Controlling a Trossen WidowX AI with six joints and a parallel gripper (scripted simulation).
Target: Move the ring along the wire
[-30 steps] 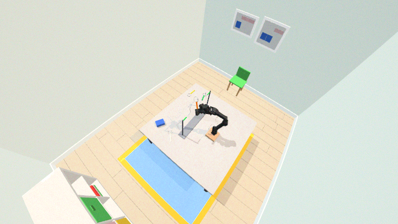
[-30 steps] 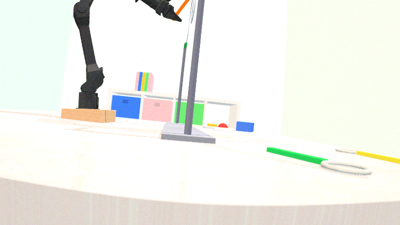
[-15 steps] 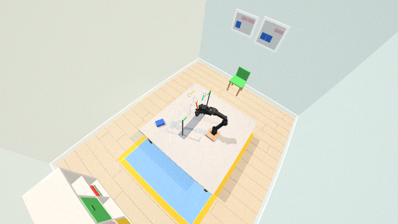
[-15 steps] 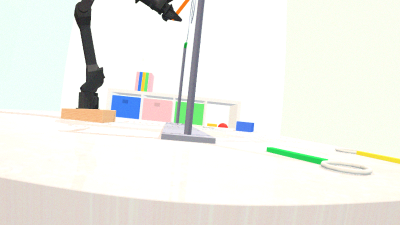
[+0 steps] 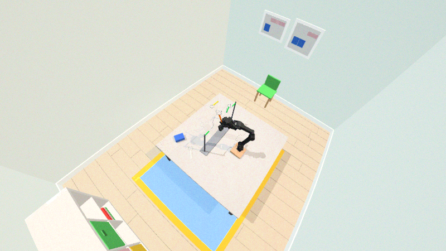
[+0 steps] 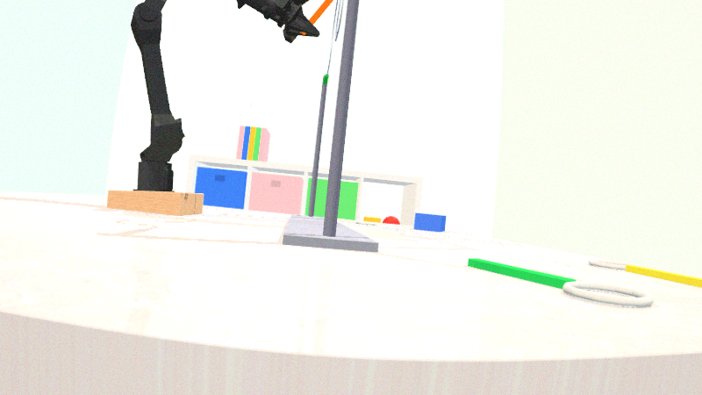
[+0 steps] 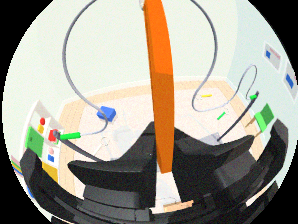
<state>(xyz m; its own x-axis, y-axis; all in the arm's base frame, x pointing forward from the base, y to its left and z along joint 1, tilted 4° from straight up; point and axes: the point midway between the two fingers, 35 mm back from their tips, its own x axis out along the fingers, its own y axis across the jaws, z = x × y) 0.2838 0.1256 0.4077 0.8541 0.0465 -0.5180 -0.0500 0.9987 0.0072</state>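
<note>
A robot arm works above a pale desk, in what looks like the middle step of the task: carrying the ring between the two green parts of the wire. The black tool is clenched on the orange handle. The ring is at the handle's outer end, raised and out between the posts in the top view; whether the looping wire runs through it is too small to tell. From the tool in that view, one post stands towards 7 o'clock, the other post between 1 and 2. Which is the goal cannot be told from this moment. The next move probably calls for small shifts and turns that follow the bends, keeping the ring centred off the grey wire; letting go should wait for a green part. The handle's long axis runs from tool to ring, pointing to about 11 o'clock from above, almost 12 in the wrist view, and slanting up towards 1 in the exterior view.
</note>
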